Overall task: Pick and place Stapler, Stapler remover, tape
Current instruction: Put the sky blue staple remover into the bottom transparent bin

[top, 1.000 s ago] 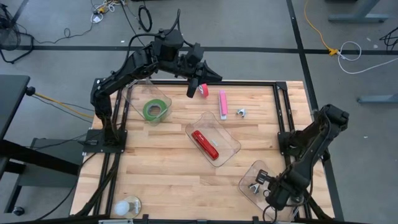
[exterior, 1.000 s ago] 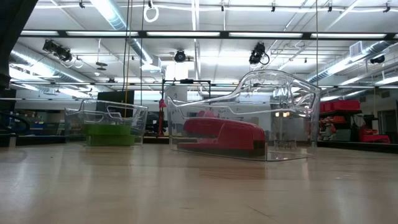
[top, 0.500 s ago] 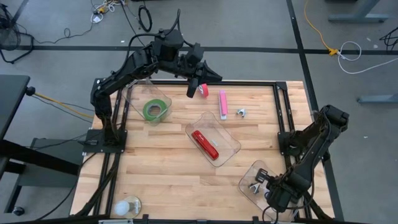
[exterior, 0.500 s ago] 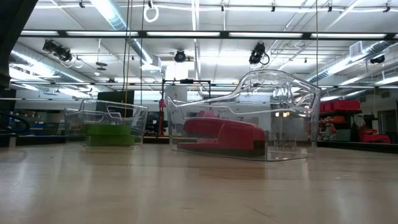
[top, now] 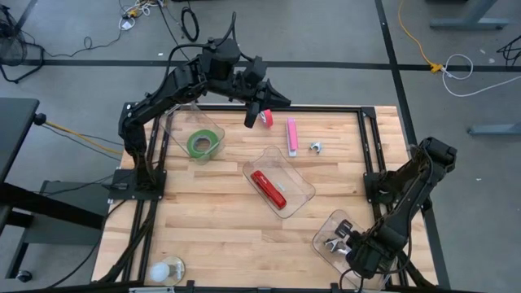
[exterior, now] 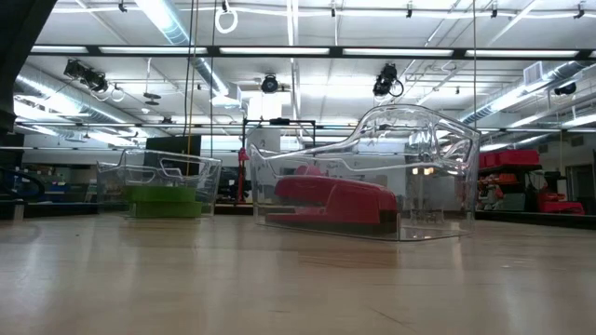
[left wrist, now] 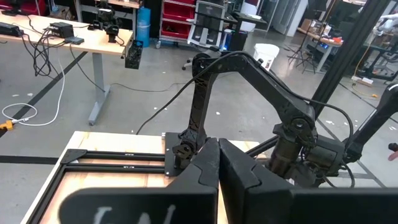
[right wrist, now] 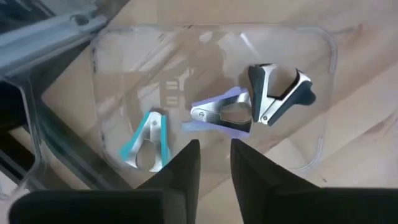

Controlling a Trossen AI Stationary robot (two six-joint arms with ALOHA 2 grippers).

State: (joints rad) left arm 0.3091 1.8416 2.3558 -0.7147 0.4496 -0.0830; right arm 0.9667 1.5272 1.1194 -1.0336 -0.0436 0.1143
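A red stapler (top: 269, 189) lies in a clear container (top: 299, 181) at the table's middle; it also shows in the low view (exterior: 335, 203). A green tape roll (top: 202, 144) lies in a clear container at the far left. A pink stapler (top: 291, 135), a small red-and-white tape roll (top: 266, 119) and a staple remover (top: 315, 147) lie on the wood at the far side. My left gripper (top: 251, 116) is shut and empty, raised beside the small roll. My right gripper (right wrist: 215, 165) is open and empty above a clear container (right wrist: 311, 155) that holds three staple removers.
The three removers in the near-right container are teal (right wrist: 149, 138), purple (right wrist: 224, 113) and black (right wrist: 280, 93). A white round object (top: 167, 269) lies at the near left corner. Bare wood (top: 212, 220) spreads across the near left. Black frame rails (top: 366, 138) edge the table.
My right gripper has turned a little, staying over the near-right container.
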